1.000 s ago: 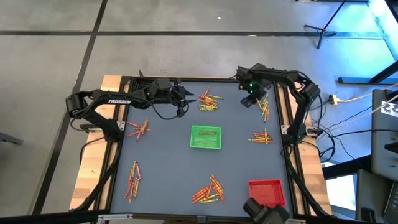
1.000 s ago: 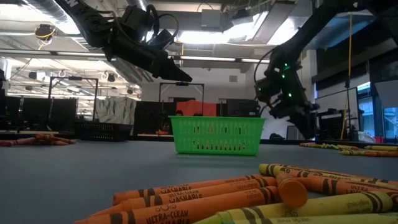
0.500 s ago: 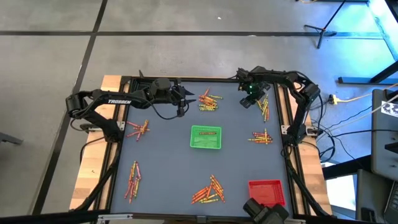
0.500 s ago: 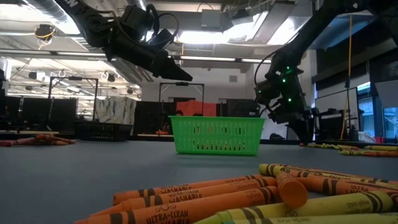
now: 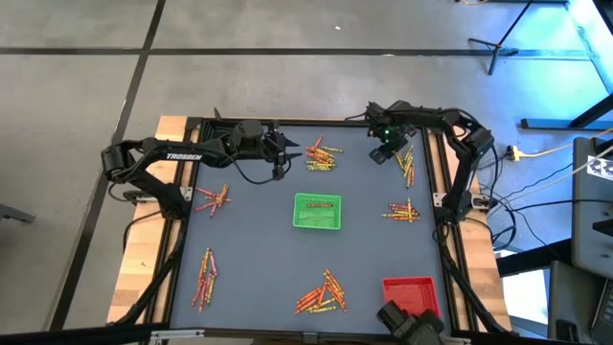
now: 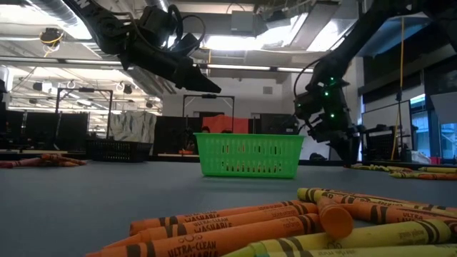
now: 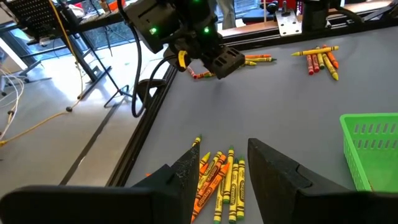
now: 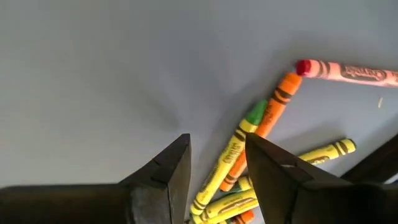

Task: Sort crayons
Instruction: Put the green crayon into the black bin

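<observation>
Right tool (image 8: 214,165), fingers spread and empty, hangs over a crayon cluster (image 8: 261,155) near the tabletop's (image 5: 249,249) far right corner and should straddle one stick only; left tool (image 7: 227,165), also spread, waits above another pile (image 7: 217,180); wrapper colours stay partly hidden.

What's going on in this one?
A two-armed robot is sorting crayons scattered in small piles over the table. The right gripper is open, low over a pile of crayons at the far right corner. The left gripper hovers open above another crayon pile at the far edge. Neither holds anything. The green basket sits mid-table.
</observation>
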`<state>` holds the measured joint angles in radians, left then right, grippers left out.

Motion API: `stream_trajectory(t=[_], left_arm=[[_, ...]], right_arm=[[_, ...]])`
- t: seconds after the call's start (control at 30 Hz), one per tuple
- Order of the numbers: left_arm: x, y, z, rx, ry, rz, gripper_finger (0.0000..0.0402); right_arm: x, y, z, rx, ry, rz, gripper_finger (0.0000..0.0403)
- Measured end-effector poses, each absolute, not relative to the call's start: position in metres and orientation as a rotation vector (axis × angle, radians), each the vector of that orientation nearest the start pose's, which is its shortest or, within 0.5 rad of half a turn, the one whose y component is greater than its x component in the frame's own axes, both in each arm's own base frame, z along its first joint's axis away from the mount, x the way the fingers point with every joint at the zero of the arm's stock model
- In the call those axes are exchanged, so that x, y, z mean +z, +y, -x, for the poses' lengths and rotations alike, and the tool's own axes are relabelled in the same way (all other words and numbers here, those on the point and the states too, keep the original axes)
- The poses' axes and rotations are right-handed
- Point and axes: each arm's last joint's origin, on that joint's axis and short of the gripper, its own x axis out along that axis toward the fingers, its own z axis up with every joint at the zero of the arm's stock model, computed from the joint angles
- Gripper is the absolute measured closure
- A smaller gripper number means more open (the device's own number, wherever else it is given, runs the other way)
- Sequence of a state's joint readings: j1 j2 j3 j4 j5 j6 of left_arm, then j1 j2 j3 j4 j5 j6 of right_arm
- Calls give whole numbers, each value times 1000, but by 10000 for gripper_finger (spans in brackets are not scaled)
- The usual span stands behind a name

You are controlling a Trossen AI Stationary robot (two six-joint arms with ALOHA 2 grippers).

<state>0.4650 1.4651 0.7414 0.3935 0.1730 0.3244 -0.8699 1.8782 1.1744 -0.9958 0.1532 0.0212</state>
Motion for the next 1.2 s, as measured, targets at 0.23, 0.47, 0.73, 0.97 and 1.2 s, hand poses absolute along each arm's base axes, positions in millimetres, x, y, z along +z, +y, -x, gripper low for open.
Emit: stream_trajectory(t=[0.23, 0.47, 0.73, 0.97, 1.2], left_arm=[[218, 133, -276, 235, 357, -216, 282], [218, 133, -276, 236, 352, -218, 282], [218, 133, -276, 236, 351, -218, 282], [218, 133, -276, 236, 351, -218, 282], [218, 133, -276, 236, 352, -218, 282]], right_arm=[[139, -245, -184, -787, 1648, -685, 254], [138, -243, -187, -758, 1633, -690, 254], [145, -239, -183, -758, 1661, -663, 254], [159, -235, -184, -710, 1566, -754, 254], [145, -231, -181, -720, 1586, -746, 254]])
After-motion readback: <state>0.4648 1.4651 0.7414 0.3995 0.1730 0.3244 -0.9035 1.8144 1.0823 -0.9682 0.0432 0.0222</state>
